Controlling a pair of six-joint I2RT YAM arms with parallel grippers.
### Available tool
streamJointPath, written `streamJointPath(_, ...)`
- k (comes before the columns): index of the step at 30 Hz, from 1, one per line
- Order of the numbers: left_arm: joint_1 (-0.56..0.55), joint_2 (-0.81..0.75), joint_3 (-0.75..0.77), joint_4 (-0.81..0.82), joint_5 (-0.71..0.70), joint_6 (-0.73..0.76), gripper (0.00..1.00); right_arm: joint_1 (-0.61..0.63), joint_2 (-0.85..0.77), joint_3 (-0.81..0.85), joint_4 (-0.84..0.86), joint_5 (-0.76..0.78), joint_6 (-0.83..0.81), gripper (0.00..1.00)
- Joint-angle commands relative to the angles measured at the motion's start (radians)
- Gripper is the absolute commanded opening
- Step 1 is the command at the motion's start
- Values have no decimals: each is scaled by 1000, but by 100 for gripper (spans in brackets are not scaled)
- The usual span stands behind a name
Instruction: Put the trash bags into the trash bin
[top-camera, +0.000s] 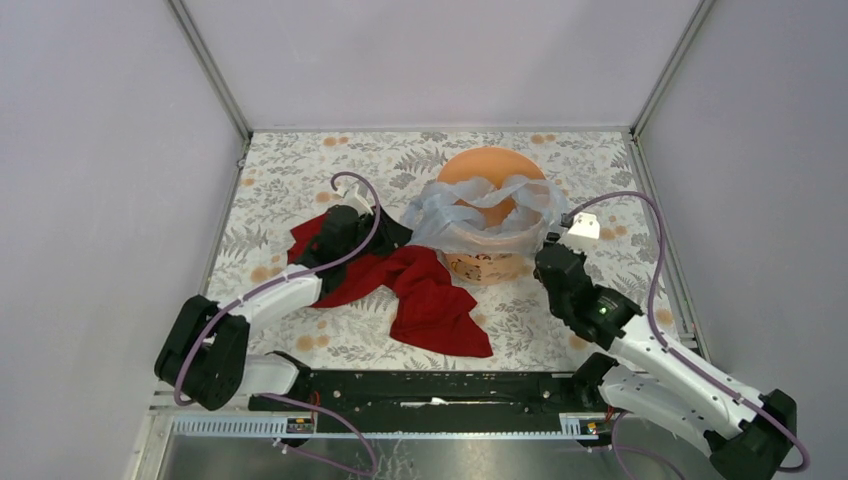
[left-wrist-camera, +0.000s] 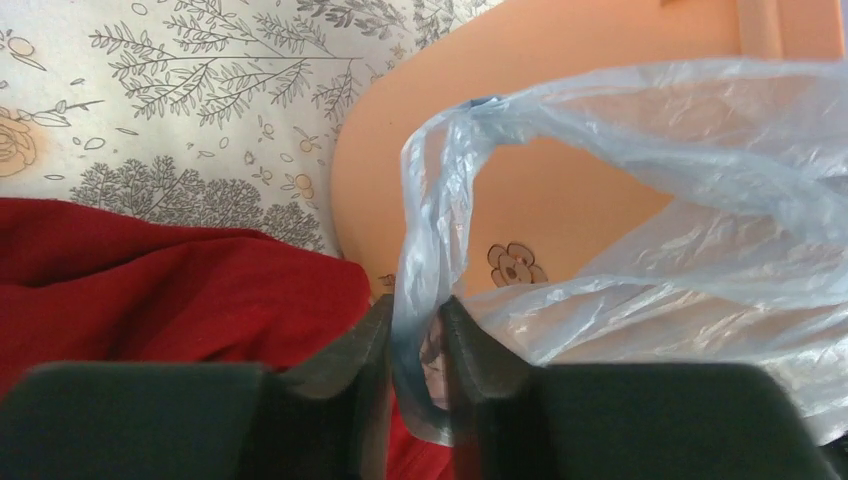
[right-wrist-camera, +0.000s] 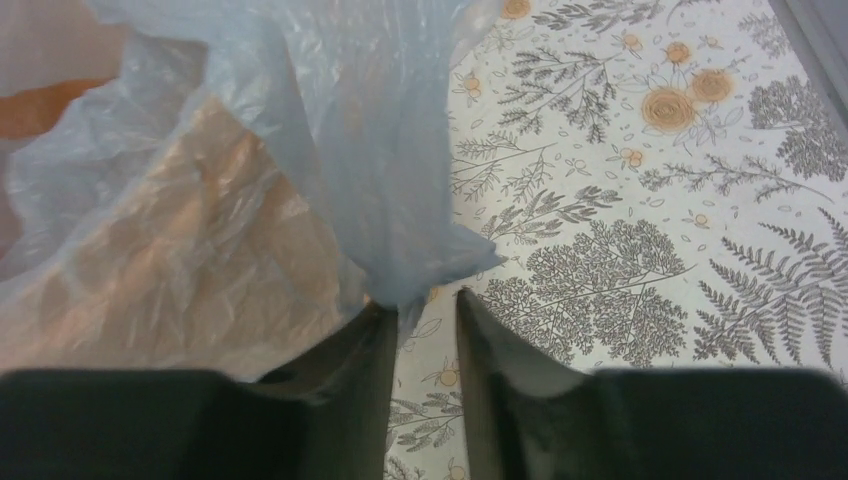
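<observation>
The orange trash bin (top-camera: 482, 266) stands mid-table, with the pale-blue trash bag (top-camera: 478, 202) draped over its rim and front. My left gripper (top-camera: 398, 228) is at the bag's left edge. In the left wrist view a strip of the bag (left-wrist-camera: 440, 200) runs down between the slightly parted jaws of the gripper (left-wrist-camera: 417, 305), loose in the gap, with the bin (left-wrist-camera: 560, 60) behind. My right gripper (top-camera: 553, 238) is at the bag's right edge. In the right wrist view it (right-wrist-camera: 428, 300) is narrowly open, a corner of the bag (right-wrist-camera: 400, 200) touching its left fingertip (right-wrist-camera: 385, 315).
A large red cloth (top-camera: 420, 290) lies on the floral table (top-camera: 300, 170) to the bin's left, under the left arm; it also shows in the left wrist view (left-wrist-camera: 150, 280). Grey walls close in the table on three sides.
</observation>
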Motion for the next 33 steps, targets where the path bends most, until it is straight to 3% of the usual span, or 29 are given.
streamJointPath(1,5,-84,30,-35,23,69,39,1,-86,97,-64,-65,-21,46)
streamJointPath(2,5,-109,45,-75,26,91,50,2,-100,123,-101,-85,-30,53)
streamJointPath(5,6,-194,100,-216,3,164,70,1,-125,220,-221,-139,-49,65)
streamJointPath(9,11,-312,171,-434,-138,207,85,1,-109,363,-329,-220,-77,74)
streamJointPath(10,12,-342,181,-459,-164,213,89,1,-91,396,-339,-231,-102,80)
streamJointPath(12,16,-378,200,-472,-185,230,95,2,-27,483,-385,-211,-139,82)
streamJointPath(18,54,-274,377,-509,-105,299,99,-4,211,698,-387,-89,-343,90)
streamJointPath(22,110,-91,500,-458,225,376,98,-149,372,827,-414,-308,-436,84)
streamJointPath(25,134,0,530,-373,362,409,97,-270,450,869,-415,-481,-475,79)
streamJointPath(31,186,188,647,-353,595,455,99,-309,527,893,-378,-488,-537,83)
streamJointPath(33,191,228,673,-356,636,442,98,-317,547,895,-368,-434,-549,73)
